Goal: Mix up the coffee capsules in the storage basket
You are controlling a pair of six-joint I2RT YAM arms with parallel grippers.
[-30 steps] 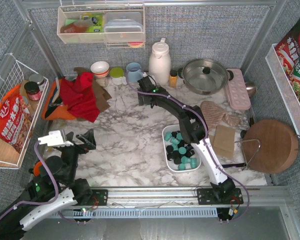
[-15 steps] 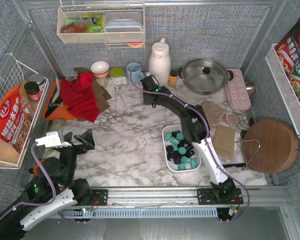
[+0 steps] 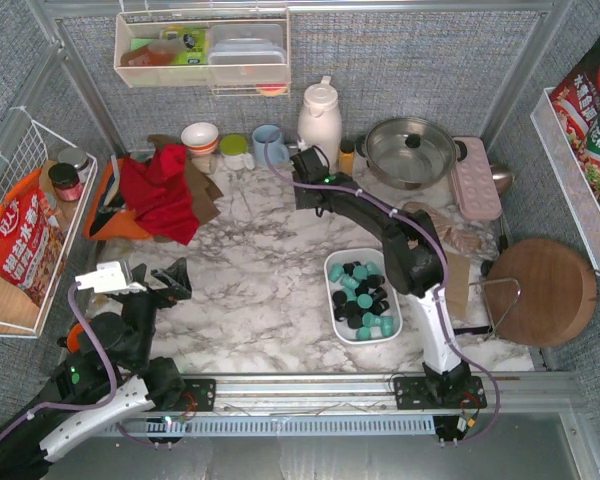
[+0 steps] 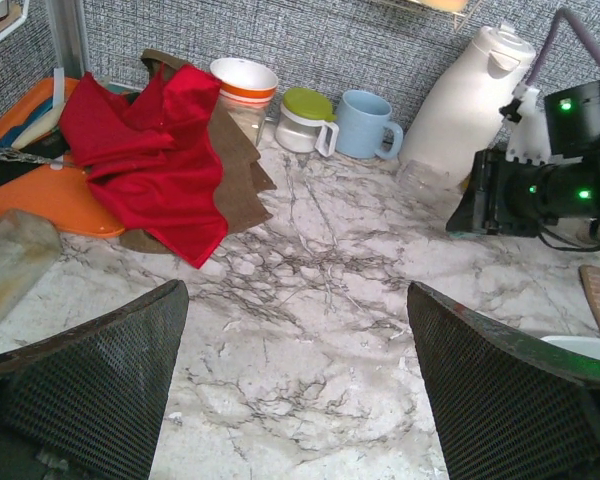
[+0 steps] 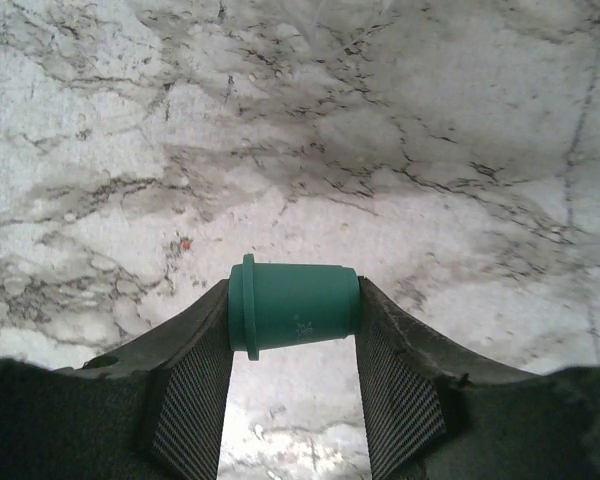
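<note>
Right gripper [image 5: 293,318] pinches one teal capsule [image 5: 294,305] by its ends, well beyond the storage basket [image 3: 331,270]. Other coffee capsules [image 3: 361,300], teal and black, lie inside it; left gripper [image 4: 295,360] hangs spread, well to its left.

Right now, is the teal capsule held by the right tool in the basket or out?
Out. The teal capsule is clamped sideways in the right tool over the bare marble tabletop, far beyond the storage basket.
</note>
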